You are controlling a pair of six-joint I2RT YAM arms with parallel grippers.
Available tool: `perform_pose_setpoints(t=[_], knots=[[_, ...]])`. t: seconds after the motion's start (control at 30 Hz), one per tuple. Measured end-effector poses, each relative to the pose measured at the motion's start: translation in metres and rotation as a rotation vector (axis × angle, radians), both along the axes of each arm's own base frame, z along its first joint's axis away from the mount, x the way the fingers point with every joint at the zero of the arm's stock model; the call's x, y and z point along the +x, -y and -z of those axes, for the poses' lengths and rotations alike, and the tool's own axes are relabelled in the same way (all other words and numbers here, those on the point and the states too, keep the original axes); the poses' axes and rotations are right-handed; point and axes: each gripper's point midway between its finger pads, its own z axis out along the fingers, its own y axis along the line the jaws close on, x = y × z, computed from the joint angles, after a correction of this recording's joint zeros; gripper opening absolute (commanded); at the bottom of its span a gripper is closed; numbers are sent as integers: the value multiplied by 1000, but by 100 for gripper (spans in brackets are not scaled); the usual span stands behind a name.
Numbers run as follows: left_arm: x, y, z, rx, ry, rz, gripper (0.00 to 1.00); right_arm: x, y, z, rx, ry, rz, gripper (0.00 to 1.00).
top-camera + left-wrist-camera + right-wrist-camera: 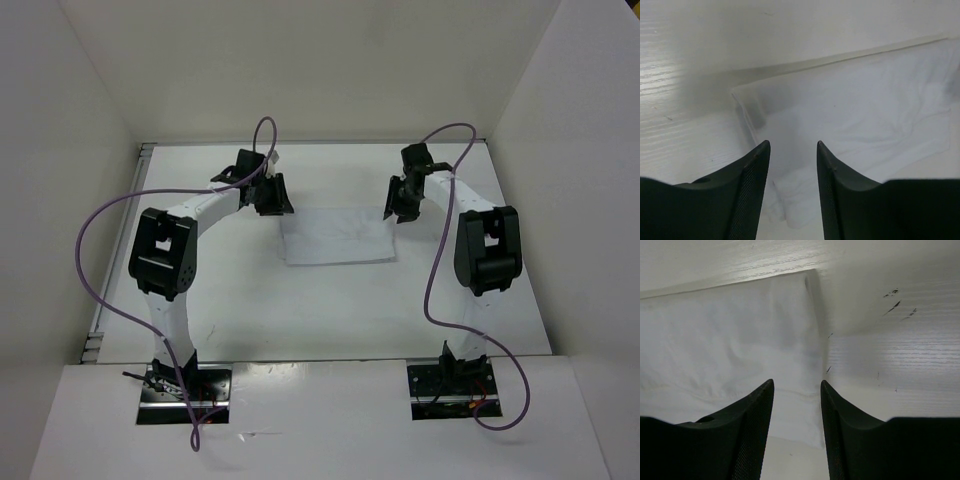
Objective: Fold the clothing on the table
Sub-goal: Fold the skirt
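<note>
The clothing (338, 236) lies flat as a neat white rectangle on the far middle of the worktop (300, 310). It looks thin, limp and light, so it should slide and sag easily. I would pinch it at its end corners, one per arm. The left fingers (752, 195) hover parted over its left end and the right fingers (752, 435) hover parted over its right edge, neither holding anything. No label or writing shows.

Plain white walls (300, 60) on three sides — soft light
</note>
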Motion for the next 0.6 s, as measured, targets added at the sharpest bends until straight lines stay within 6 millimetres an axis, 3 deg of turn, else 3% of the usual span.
perform_pose_setpoints(t=[0.33, 0.53, 0.6], knots=[[5, -12, 7, 66, 13, -34, 53, -6, -5, 6, 26, -16, -13, 48], [4, -14, 28, 90, -22, -36, 53, -8, -5, 5, 29, -17, -14, 48], [4, -14, 38, 95, -42, -35, 43, -8, -6, 1, 38, -9, -18, 48]])
